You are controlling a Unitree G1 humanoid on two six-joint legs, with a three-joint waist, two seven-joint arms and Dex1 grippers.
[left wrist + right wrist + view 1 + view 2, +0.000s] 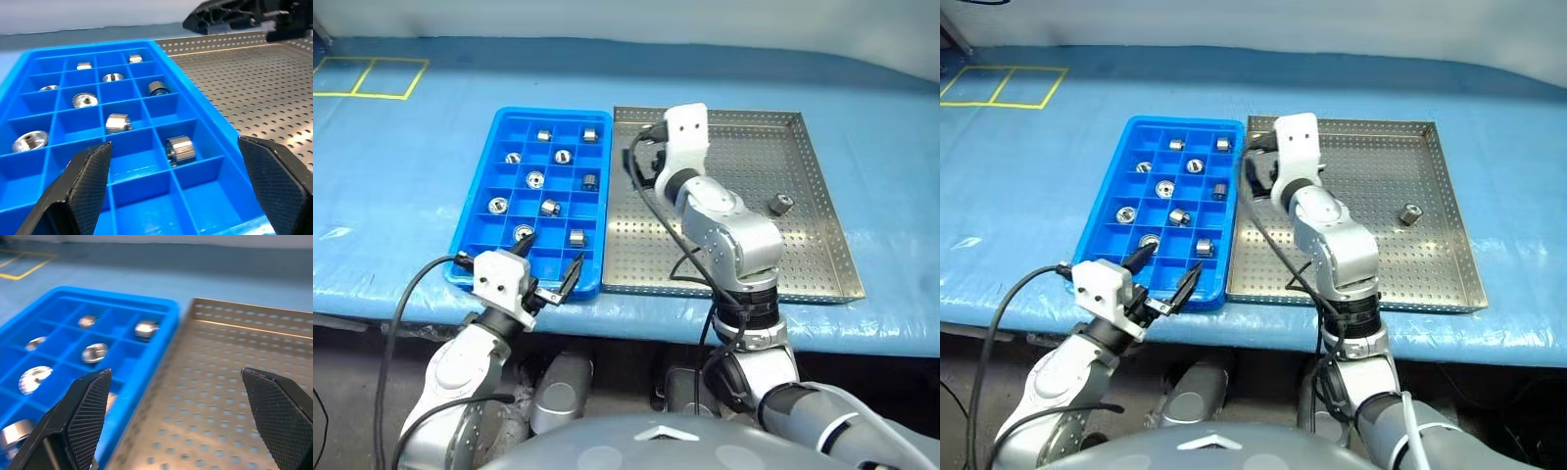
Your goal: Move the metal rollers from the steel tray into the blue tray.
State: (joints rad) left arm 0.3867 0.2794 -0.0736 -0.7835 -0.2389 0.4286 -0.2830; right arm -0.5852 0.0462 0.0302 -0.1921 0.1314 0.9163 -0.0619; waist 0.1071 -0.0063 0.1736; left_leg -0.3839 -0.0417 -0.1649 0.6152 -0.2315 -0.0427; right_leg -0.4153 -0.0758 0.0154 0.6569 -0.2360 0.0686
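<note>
Remaining in the steel tray [822,259] is one metal roller [781,204], near its right rim; ten are seen in the blue tray [478,211]. Both claws, left [548,264] and right [190,416], are spread wide and empty. Small, rigid, slick and likely to roll, it is best pinched across its sides. No legible markings are noted.

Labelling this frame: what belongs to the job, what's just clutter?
Job:
- metal rollers: ten in the blue tray, e.g.
- last roller on the steel tray
- left gripper and right gripper, both jaws open

Lying about:
- yellow tape squares
- blue table cover
</note>
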